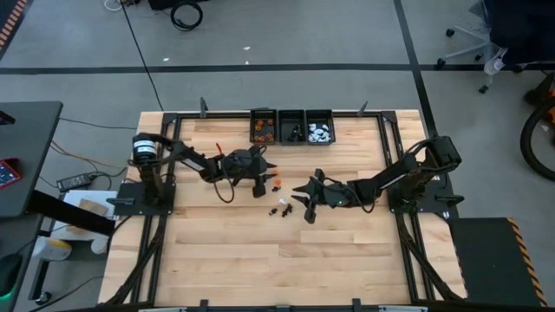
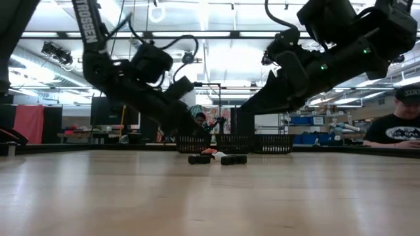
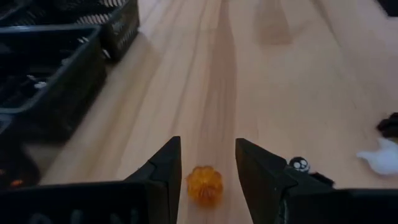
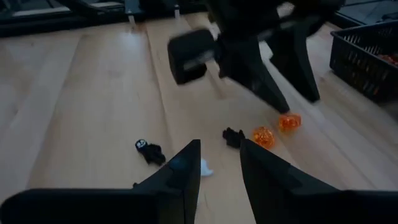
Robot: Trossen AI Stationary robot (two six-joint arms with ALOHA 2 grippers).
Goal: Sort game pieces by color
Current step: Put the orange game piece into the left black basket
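Left gripper (image 3: 208, 171) sits centre frame in the high view, jaws parted around an orange piece (image 3: 204, 183), not yet pinching. Close off-centre and it squirts away. Right gripper (image 4: 219, 162) hovers open over the white piece (image 4: 204, 167), holding nothing.
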